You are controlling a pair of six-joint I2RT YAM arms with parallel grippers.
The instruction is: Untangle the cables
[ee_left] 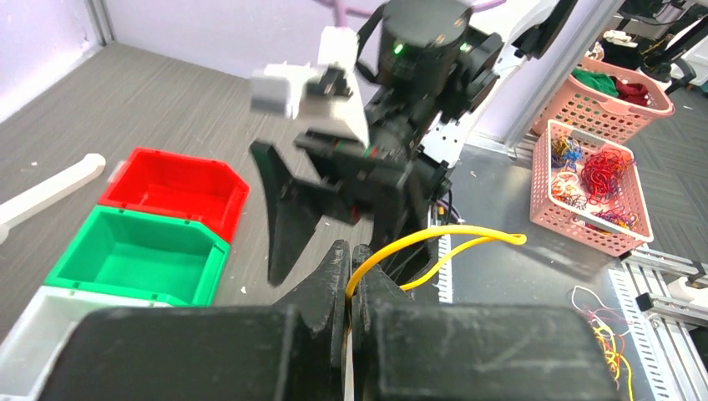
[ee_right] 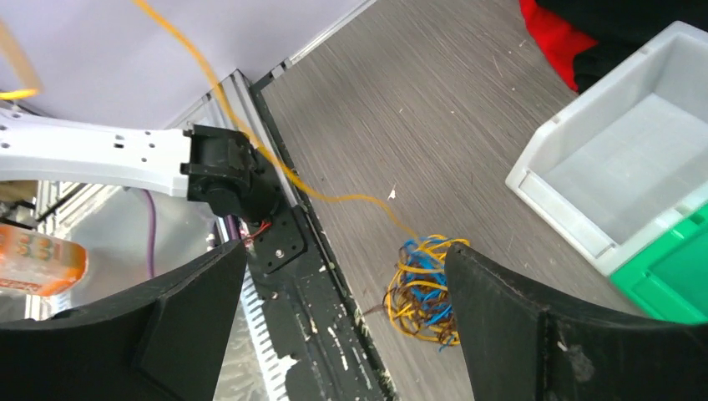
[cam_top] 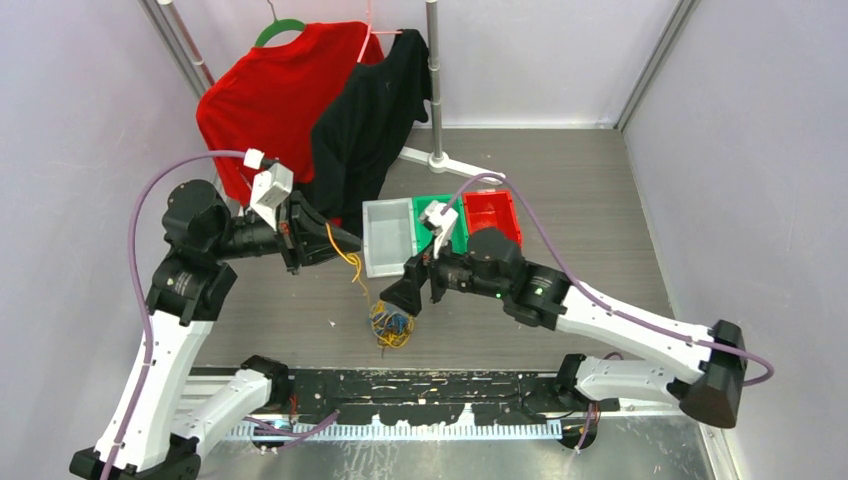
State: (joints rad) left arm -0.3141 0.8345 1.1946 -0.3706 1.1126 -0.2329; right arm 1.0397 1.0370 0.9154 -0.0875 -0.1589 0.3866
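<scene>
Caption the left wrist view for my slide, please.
Left gripper clamps a yellow cable, held up in front of the right arm.

Left hand [ee_left: 349,255] tight — right hand [ee_right: 346,255] wide

Top cam high, looks down over table [cam_top: 600,200]; wrist cams close-in, low; all share white bin [cam_top: 388,238] [ee_left: 21,334] [ee_right: 634,175].

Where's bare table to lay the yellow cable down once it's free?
Widest bare tabletop: right of the red bin, beyond the right arm. Smaller patch between the tangle and the left arm. Crowded: the bins, the shirts, and under the open right hand over the tangle.
</scene>
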